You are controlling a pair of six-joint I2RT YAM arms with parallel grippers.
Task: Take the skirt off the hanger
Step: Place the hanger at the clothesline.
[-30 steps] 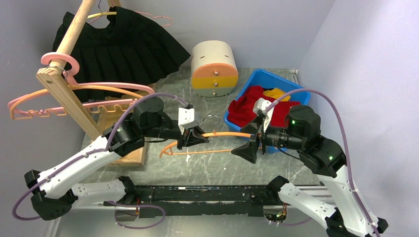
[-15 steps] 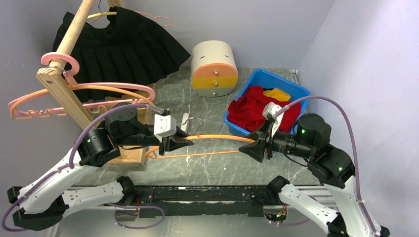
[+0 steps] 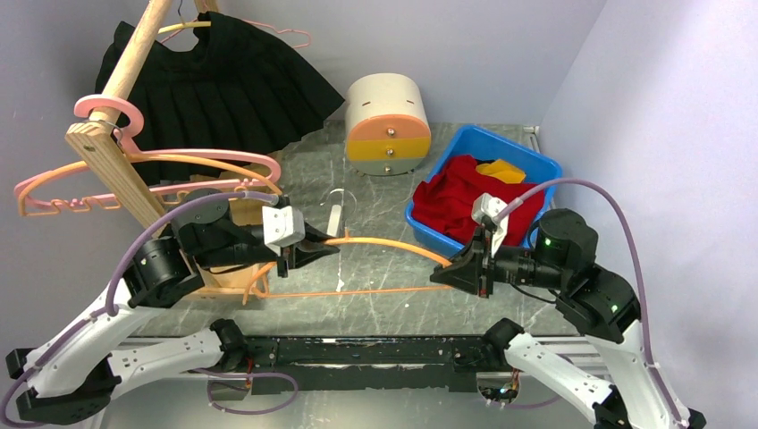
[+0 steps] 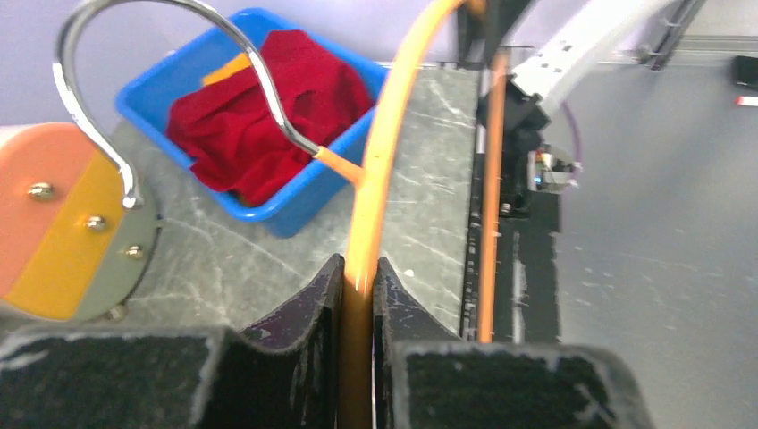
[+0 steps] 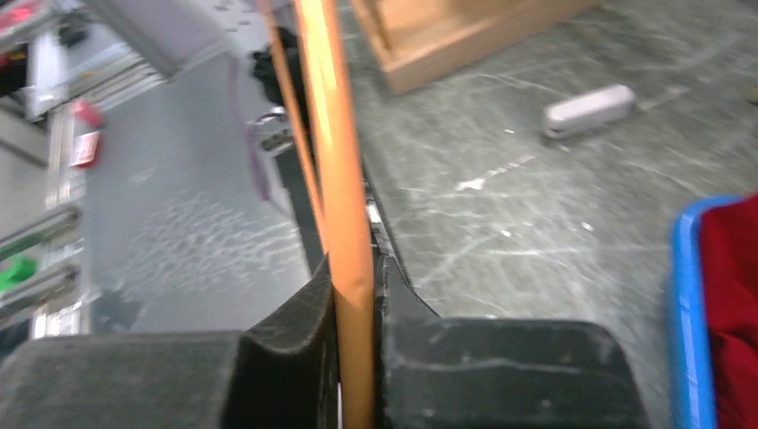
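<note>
Orange hanger [image 3: 384,242] held bare above the table [image 3: 384,308], its long axis running left to right between the two arms. The left gripper [image 3: 308,253] was clamped on the upper arm close to the metal hook; in the left wrist view both fingers [image 4: 313,313] pressed the orange bar. The right gripper [image 3: 444,273] was clamped on the hanger's right end, the jaws tight against the bar in the right wrist view. No garment hung on this hanger. A red cloth [image 3: 456,192], probably the skirt already off, lay in the blue bin [image 3: 534,161] just behind the right gripper, so the right arm was the nearer. A black skirt [image 3: 223,89] hung on another hanger at the wooden rack [image 3: 116,170], far left, nearer the left arm.
</note>
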